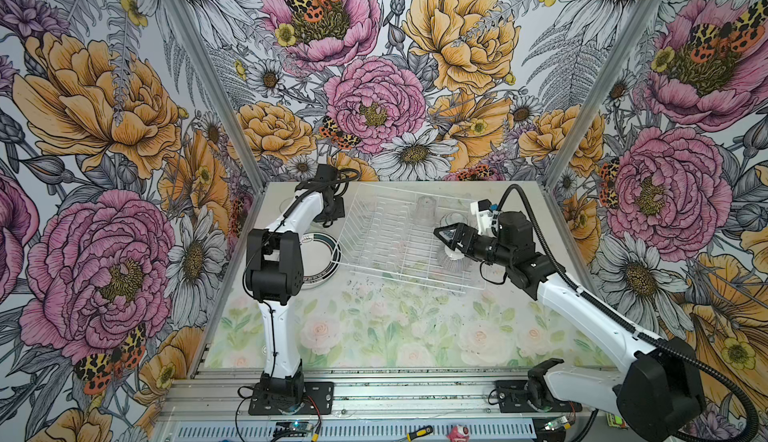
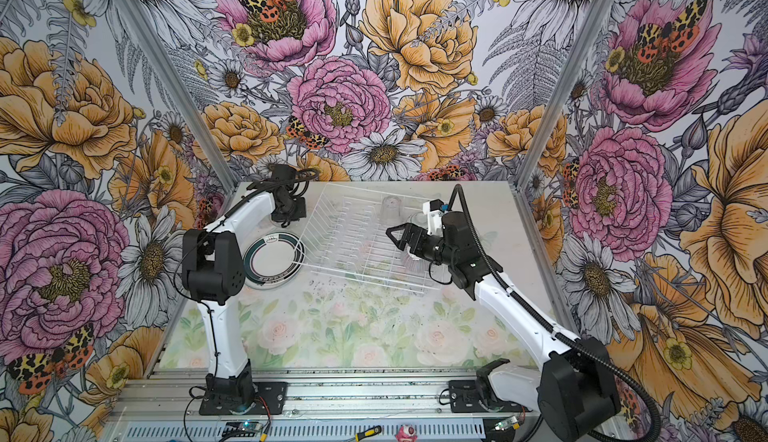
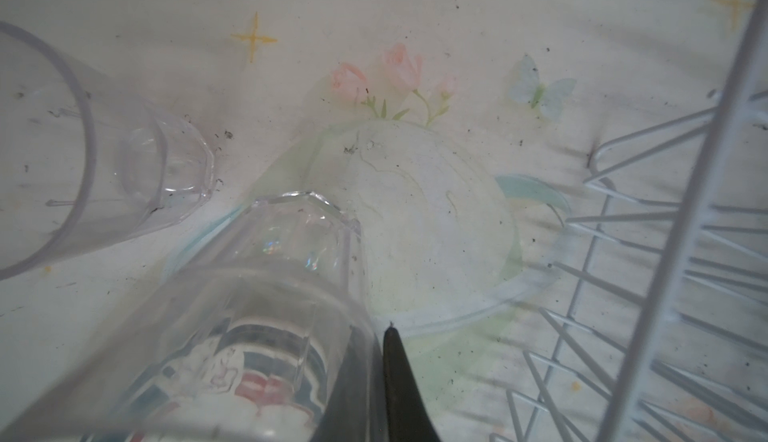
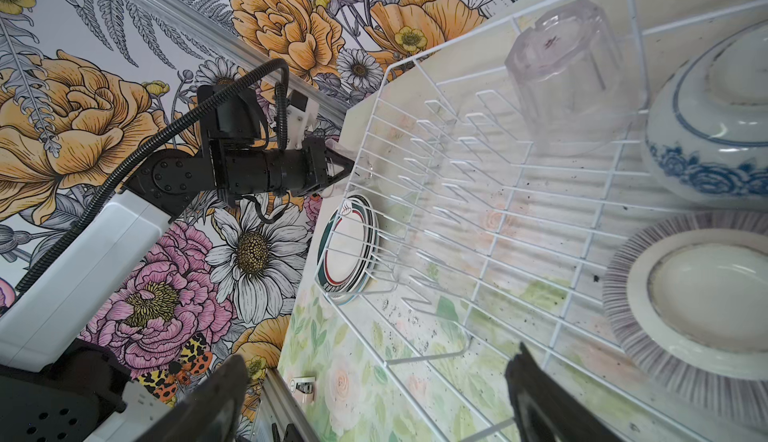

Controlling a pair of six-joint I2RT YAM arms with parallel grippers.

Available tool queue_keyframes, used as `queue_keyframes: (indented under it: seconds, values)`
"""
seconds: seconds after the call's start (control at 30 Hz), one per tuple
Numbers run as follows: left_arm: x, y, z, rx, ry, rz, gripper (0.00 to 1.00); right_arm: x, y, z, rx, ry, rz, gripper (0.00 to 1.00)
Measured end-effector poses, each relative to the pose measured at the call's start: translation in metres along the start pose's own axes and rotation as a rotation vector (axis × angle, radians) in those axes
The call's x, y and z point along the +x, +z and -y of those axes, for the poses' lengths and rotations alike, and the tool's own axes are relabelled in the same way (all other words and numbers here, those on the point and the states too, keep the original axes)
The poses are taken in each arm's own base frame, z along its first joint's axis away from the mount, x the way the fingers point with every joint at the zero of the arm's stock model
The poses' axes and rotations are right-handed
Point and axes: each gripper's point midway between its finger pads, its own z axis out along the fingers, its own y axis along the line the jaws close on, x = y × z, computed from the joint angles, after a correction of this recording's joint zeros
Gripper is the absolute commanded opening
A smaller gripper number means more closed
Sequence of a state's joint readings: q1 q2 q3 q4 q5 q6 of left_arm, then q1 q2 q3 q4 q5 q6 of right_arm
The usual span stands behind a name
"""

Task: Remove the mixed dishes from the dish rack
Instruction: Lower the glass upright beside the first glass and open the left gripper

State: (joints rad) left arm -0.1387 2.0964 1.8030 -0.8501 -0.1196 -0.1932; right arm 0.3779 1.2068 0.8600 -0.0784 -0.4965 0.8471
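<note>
Now, left tool [image 4: 348, 166] pinching a clear glass tumbler [image 3: 257, 294] by its wall, just outside the dish rack [image 1: 386, 232], second tumbler [image 3: 83, 157] on the bench [image 3: 374, 24] beside it. Right tool [image 1: 444, 240] spread wide above the rack, grey-striped bowl [image 4: 698, 303] upturned just below it.

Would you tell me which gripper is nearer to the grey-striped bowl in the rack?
Right. The right gripper hovers open right by the grey-striped bowl; the left gripper is left of the rack, shut on a glass.
</note>
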Motion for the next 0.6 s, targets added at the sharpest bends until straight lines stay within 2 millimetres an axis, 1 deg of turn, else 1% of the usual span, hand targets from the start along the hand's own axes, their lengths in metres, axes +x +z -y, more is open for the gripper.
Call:
queue_keyframes:
  seconds: [0.07,0.13,0.27,0.3,0.43,0.53,0.6]
  values:
    - [0.0002,0.0000,-0.0017,-0.002,0.005,-0.003,0.18,0.0000,0.0000,0.0000,0.000,0.000,0.000,0.98]
    - [0.0000,-0.0002,-0.0034,-0.004,0.007,-0.007,0.18,0.0000,0.0000,0.0000,0.000,0.000,0.000,0.98]
    - [-0.0065,-0.0012,-0.0048,0.004,0.000,0.002,0.18,-0.0012,-0.0005,0.0010,0.002,0.002,0.003,0.98]
    - [-0.0075,-0.0018,-0.0047,0.007,-0.001,0.004,0.20,-0.0012,-0.0005,0.0011,0.002,0.002,0.003,0.98]
    - [-0.0082,-0.0026,-0.0039,0.013,0.006,0.005,0.44,-0.0029,-0.0013,0.0023,0.005,0.004,0.008,0.98]
    - [-0.0081,-0.0026,-0.0037,0.013,0.011,0.004,0.73,-0.0037,-0.0016,0.0030,0.006,0.005,0.010,0.99]
    - [-0.0084,-0.0034,-0.0035,0.012,0.016,0.006,0.84,-0.0042,-0.0019,0.0035,0.007,0.005,0.012,0.99]
